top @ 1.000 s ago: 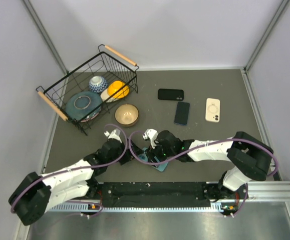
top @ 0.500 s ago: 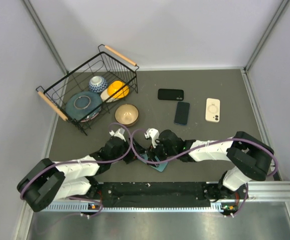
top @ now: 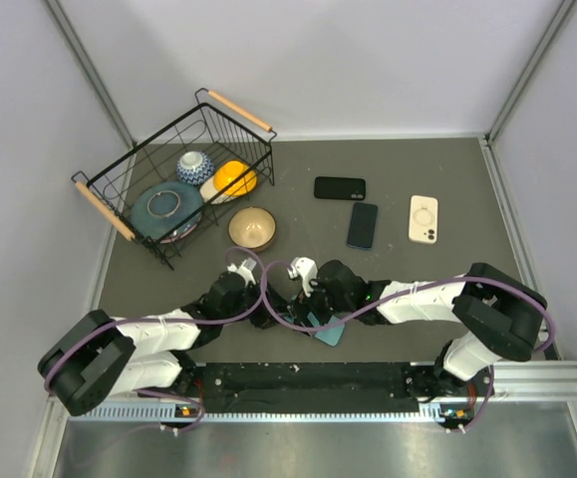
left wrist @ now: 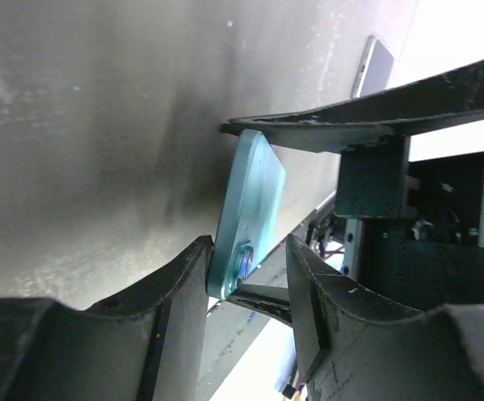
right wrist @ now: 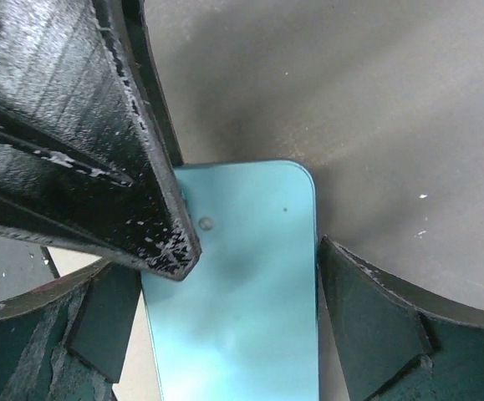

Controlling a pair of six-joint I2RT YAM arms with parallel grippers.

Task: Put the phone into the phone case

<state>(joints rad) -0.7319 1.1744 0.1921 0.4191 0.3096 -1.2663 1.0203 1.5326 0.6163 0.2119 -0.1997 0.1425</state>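
Across the worktop [top: 437, 289] the big change is in the left arm [top: 158, 334]: it has slid in toward the middle of the near edge, and now meets the right arm [top: 418, 299] head-on there. Between them lies the teal phone [top: 326, 329]. It has nudged a little toward the near right, and sits close to the near edge about midway along.

The left pincer [left wrist: 248, 255] has narrowed and now straddles the phone's camera end, half spread. One finger [left wrist: 183, 284] touches the phone's edge and the other [left wrist: 308, 284] stands just clear, so it isn't pinching yet.

The right pincer [right wrist: 225, 276] flanks the phone across its width, with both fingers at the long edges. I can't tell whether they press or merely sit alongside.

It looks to me like a regrip or a handover, with the left taking the end while the right lets off.

The cream case [top: 424, 218] lies toward the far right, well apart from the phone. The phone is no nearer any case, and the fitting itself hasn't begun
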